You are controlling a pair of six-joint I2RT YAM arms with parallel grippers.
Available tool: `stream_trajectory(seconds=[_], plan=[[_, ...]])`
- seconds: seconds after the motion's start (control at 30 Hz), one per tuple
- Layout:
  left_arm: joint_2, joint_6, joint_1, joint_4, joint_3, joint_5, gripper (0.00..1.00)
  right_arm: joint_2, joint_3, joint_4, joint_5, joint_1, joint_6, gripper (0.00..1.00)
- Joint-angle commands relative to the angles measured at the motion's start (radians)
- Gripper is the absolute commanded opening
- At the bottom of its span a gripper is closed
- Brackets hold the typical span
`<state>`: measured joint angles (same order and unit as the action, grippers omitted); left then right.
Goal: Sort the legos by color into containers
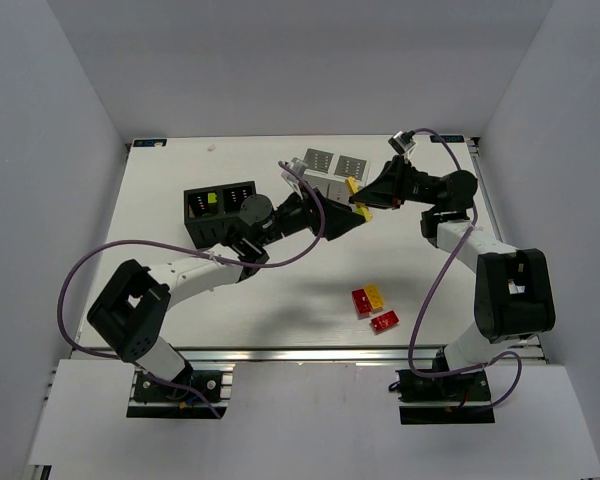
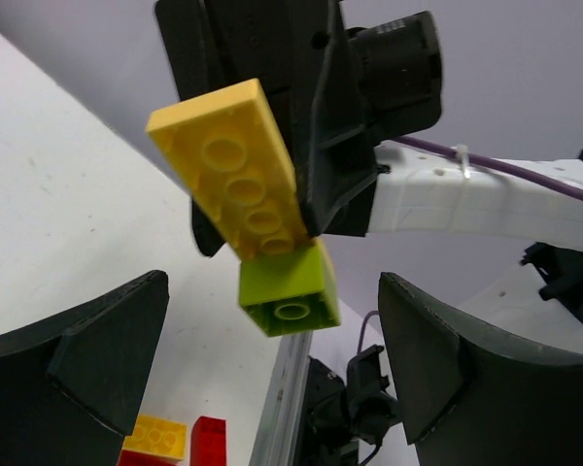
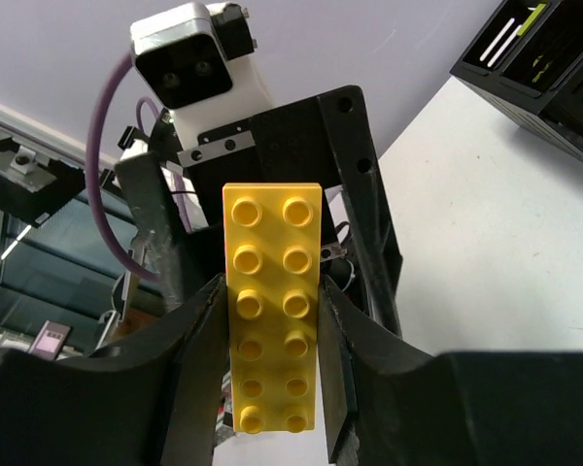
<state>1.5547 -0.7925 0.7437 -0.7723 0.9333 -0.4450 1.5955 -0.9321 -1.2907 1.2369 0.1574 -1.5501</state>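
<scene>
Yellow lego (image 3: 272, 243), lime brick (image 2: 290, 287) on its end, clamped in right hand (image 3: 270, 296); left hand (image 2: 272, 325) agape near.

Two arms rise from side-by-side bases and bend inward, so their grippers face each other closely, nose to nose. The left arm (image 1: 195, 270) leans left from its base, folds at a black elbow, then reaches up and to the right along a white forearm. The left gripper (image 1: 352, 217) points right with its jaws spread wide, holding nothing. Its fingers (image 2: 97, 359) sit on either side of the other gripper's tip. The right arm (image 1: 510, 290) climbs from its base, folds at a black elbow and reaches back to the left. The right gripper (image 1: 368, 203) points left. Its fingers (image 3: 199, 354) are closed on the long sides of a yellow brick (image 3: 272, 301), which sticks out past the tips.
</scene>
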Motion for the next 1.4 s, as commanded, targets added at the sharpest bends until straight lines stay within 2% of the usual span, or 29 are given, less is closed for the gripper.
stream_trajectory(seconds=[0.0,0.13,0.47,0.6,0.67,0.77,0.8,0.87,0.9,0.97,1.0,1.03,1.17,1.27,1.37], plan=[[-0.001,-0.059,0.006,-0.088,0.036,-0.054,0.98,-0.034,0.001,-0.360,0.015,0.004,0.042,0.00],[0.008,-0.063,0.006,-0.067,0.044,-0.066,0.92,-0.032,-0.001,-0.354,0.015,0.004,0.059,0.00],[0.033,-0.070,0.006,-0.015,0.068,-0.098,0.56,-0.049,-0.016,-0.274,0.021,0.001,0.143,0.00],[0.041,-0.059,0.006,0.016,0.082,-0.097,0.31,-0.058,-0.019,-0.248,0.029,0.001,0.177,0.00],[0.033,-0.050,0.006,0.037,0.084,-0.089,0.23,-0.074,-0.028,-0.188,0.035,-0.002,0.214,0.00],[0.027,-0.030,0.006,0.086,0.094,-0.083,0.04,-0.118,-0.049,-0.060,0.052,-0.007,0.378,0.00],[0.025,-0.019,0.006,0.100,0.096,-0.080,0.00,-0.135,-0.060,0.085,0.059,-0.009,0.527,0.00],[0.016,-0.005,-0.004,0.143,0.101,-0.077,0.00,-0.190,-0.117,0.299,0.067,-0.012,0.744,0.00],[0.012,0.002,-0.004,0.162,0.102,-0.074,0.00,-0.213,-0.144,0.614,0.043,-0.009,1.032,0.00],[-0.008,0.019,-0.014,0.208,0.095,-0.066,0.00,-0.252,-0.219,0.923,-0.002,-0.009,1.319,0.00],[-0.021,0.054,-0.014,0.235,0.093,-0.054,0.00,-0.256,-0.270,1.023,-0.022,-0.010,1.407,0.00],[-0.028,0.076,-0.023,0.296,0.093,-0.043,0.00,-0.256,-0.280,1.072,-0.014,-0.010,1.442,0.00],[-0.071,0.148,-0.032,0.387,0.079,-0.015,0.00,-0.246,-0.286,1.087,0.016,-0.041,1.441,0.00],[-0.123,0.200,-0.053,0.465,0.073,0.040,0.00,-0.235,-0.281,1.110,-0.036,-0.044,1.456,0.00],[-0.206,0.297,-0.066,0.631,0.117,0.201,0.00,-0.226,-0.309,1.217,-0.146,-0.042,1.530,0.00]])
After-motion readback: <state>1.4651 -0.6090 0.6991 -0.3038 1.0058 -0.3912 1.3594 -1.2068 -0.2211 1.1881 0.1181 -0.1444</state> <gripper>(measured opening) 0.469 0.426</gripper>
